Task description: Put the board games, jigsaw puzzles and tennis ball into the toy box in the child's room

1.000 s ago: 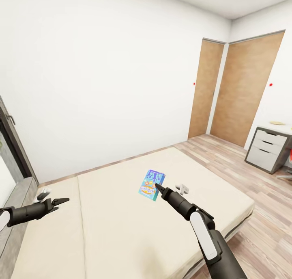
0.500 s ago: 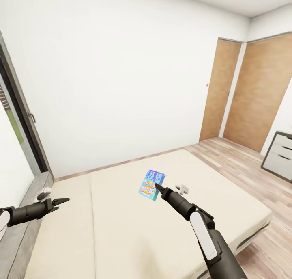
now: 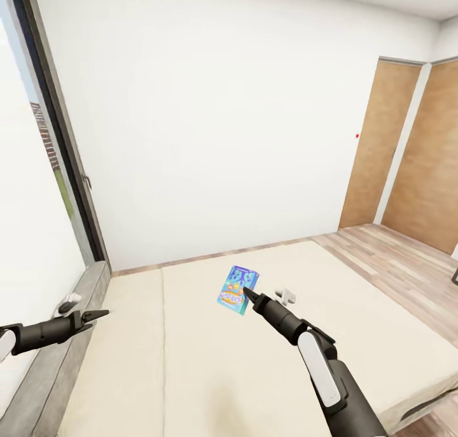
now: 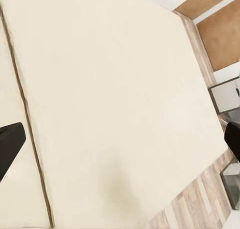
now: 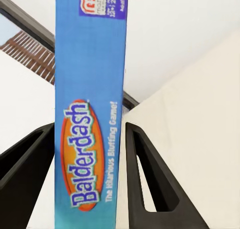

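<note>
Now your right gripper (image 3: 245, 293) holds the small blue board game (image 3: 237, 289) in the air above the bed (image 3: 191, 360), its jaws pinching the box across its thin sides. Seen from the right wrist, the box (image 5: 90, 104) reads Balderdash and stands upright between the two dark fingers (image 5: 150, 189). It looks light, stiff and smooth-sided, so it may slip or swing if you turn sharply; a grip nearer its middle would likely steady it. Your left gripper (image 3: 95, 314) hangs near the grey headboard (image 3: 63, 354), jaws spread with nothing between them. A wooden door (image 3: 375, 144) stands in the far wall.
</note>
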Robot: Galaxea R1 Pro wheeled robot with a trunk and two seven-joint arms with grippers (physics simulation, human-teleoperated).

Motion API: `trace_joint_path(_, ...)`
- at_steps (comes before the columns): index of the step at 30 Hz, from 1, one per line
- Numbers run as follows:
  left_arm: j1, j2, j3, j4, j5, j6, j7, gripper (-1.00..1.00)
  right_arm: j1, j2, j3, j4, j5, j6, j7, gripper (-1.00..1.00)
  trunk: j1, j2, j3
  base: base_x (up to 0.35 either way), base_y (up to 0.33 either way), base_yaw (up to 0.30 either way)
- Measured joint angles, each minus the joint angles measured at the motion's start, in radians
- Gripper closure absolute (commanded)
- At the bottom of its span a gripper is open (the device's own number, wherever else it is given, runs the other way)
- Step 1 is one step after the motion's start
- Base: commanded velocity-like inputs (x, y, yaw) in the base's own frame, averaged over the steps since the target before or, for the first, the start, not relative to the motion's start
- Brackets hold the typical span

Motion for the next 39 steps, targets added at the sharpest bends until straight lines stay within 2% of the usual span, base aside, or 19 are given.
trace_joint_path(6,0.000,0.000,0.000,0.000,0.000,0.000,0.000,-1.00,0.001,0.000,0.000,0.000,0.000,0.000,0.000,1.00,0.000,0.000,0.004,0.000,-0.053,0.257)
trace_joint_path(15,0.000,0.000,-0.001,-0.016,0.000,0.001,0.010,-1.00,0.000,0.000,0.000,0.000,-0.001,0.000,0.002,1.00,0.000,0.000,0.011,0.054,-0.262,0.244)
trace_joint_path(25,0.000,-0.001,-0.001,-0.019,0.000,0.001,0.011,-1.00,0.000,0.000,0.000,0.000,0.000,0.000,0.004,1.00,0.000,0.000,0.012,0.123,-0.180,0.048)
trace_joint_path(33,0.000,-0.001,-0.001,-0.020,0.000,0.000,0.009,-1.00,0.000,0.000,0.000,-0.001,0.000,0.000,0.006,1.00,0.000,0.000,0.012,0.046,-0.056,0.070)
trace_joint_path(39,0.000,0.000,-0.001,-0.020,0.000,0.000,0.010,-1.00,0.000,0.000,0.000,-0.002,0.000,0.000,0.007,1.00,0.000,0.000,0.013,0.002,-0.179,0.186)
